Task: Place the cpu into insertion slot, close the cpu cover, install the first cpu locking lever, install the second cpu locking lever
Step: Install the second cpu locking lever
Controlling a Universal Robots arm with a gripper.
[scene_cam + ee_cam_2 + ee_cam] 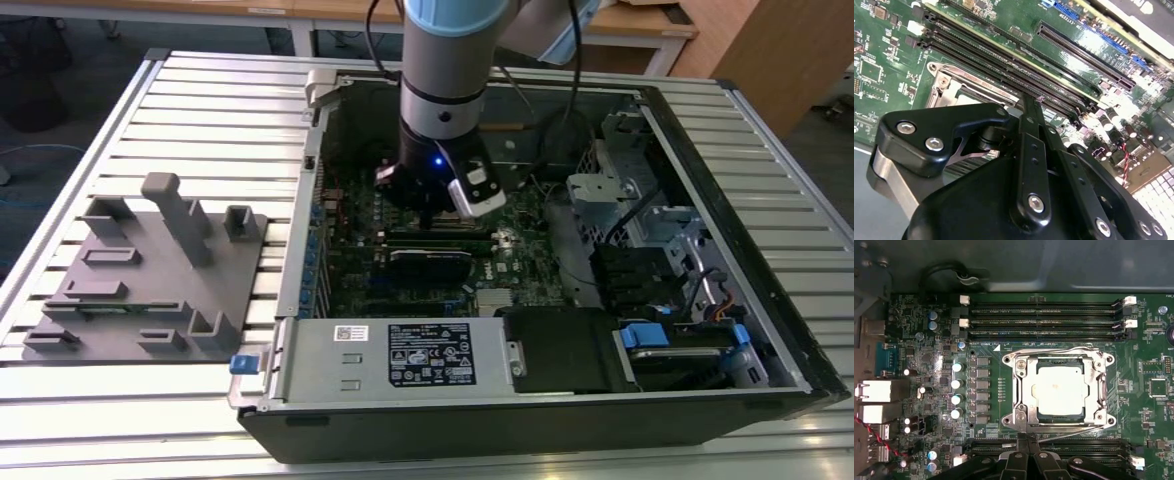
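Looking through the first wrist view, we see the dull silver-grey square cpu (1060, 391) seated in the shiny-rimmed square insertion slot (1019, 410), with the thin silver frame-shaped cpu cover (1099, 390) lying flat around it on the green motherboard (989, 365). Our black gripper (1026, 441) hangs just beside the socket edge, fingers drawn together, gripping nothing we can make out.

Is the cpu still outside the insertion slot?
No: in the first wrist view the cpu sits inside the insertion slot, with the cpu cover framing it.
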